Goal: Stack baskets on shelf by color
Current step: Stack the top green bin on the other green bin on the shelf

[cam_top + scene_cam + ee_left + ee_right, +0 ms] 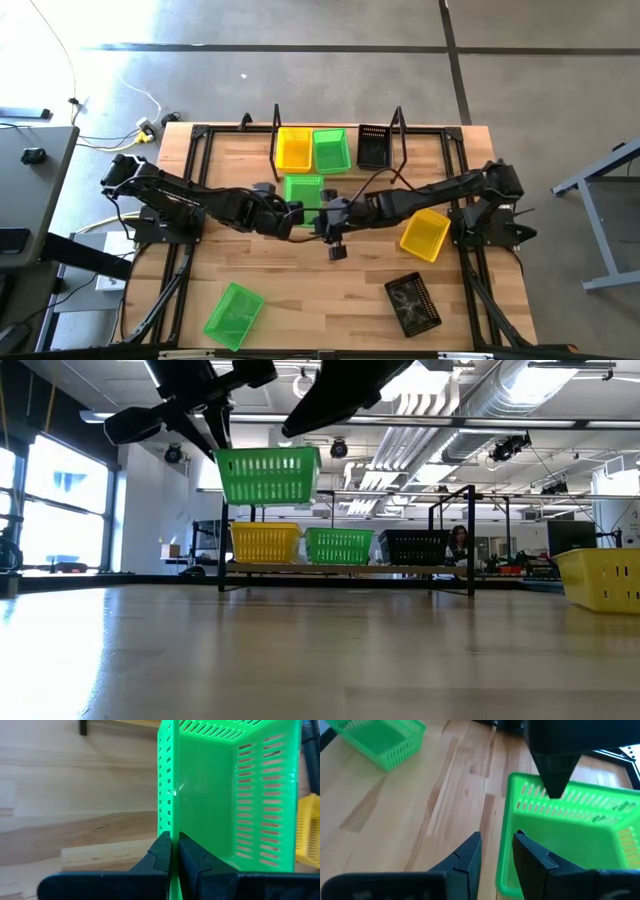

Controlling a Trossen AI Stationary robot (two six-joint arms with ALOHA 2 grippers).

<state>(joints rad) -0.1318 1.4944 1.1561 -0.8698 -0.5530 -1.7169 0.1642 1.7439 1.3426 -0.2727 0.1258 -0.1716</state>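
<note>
Pinching one wall of a green basket (303,189), the left pincer (173,855) holds it above the counter (300,280), just near of the shelf (340,168). The right pincer (496,852) sits beside that basket's other end, fingers slightly spread, gripping nothing.

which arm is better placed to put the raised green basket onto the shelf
Left, probably. The left gripper has its jaws shut on the raised green basket, near the shelf. The right gripper is open beside it.

No text, label, brand, number or sign can be read anywhere in these views, neither on the table nor in the room behind it.
</note>
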